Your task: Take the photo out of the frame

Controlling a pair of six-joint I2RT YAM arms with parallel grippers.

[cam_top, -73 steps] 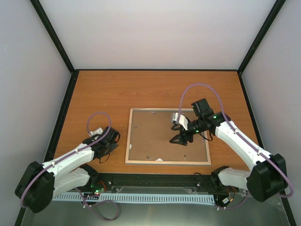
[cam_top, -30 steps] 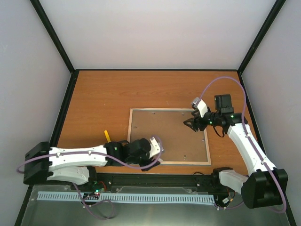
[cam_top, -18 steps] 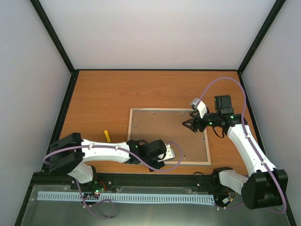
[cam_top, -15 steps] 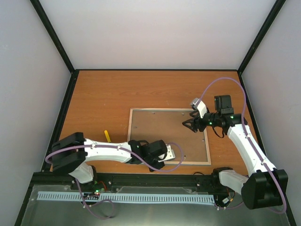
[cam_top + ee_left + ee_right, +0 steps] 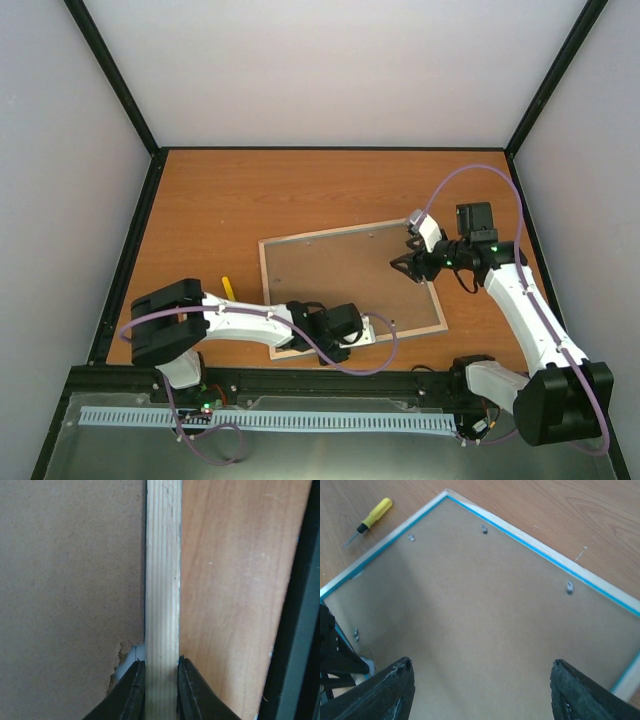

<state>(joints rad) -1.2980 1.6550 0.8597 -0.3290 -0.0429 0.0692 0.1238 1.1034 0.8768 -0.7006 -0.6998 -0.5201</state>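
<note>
The frame (image 5: 330, 232) lies back-up on the table (image 5: 250, 190), skewed, with its far right corner swung away from me and its near left corner toward the arms. All I can see of it is the brown board (image 5: 340, 280) filling the back, ringed by a pale wood edge with a thin blue line inside it. The photo does not show from this side. The left arm reaches low along the near edge, and the left gripper (image 5: 365, 328) is at the frame's near rail. From its wrist camera the two fingers (image 5: 135, 680) are pinching that wood strip (image 5: 162, 580) from either side, board on one hand and bare table (image 5: 230, 580) on the other. Just beside one finger the board's edge is chipped (image 5: 122, 660), with something pale showing in the gap. The right gripper (image 5: 400, 265) hangs over the right part of the board and touches nothing that I can see. Its jaws are spread wide, with the board (image 5: 485, 610) plain between them. A few small metal tabs (image 5: 569, 587) sit along the inside of the rails. A yellow screwdriver (image 5: 227, 289) lies on the table near the frame's left side, apart from it.
</note>
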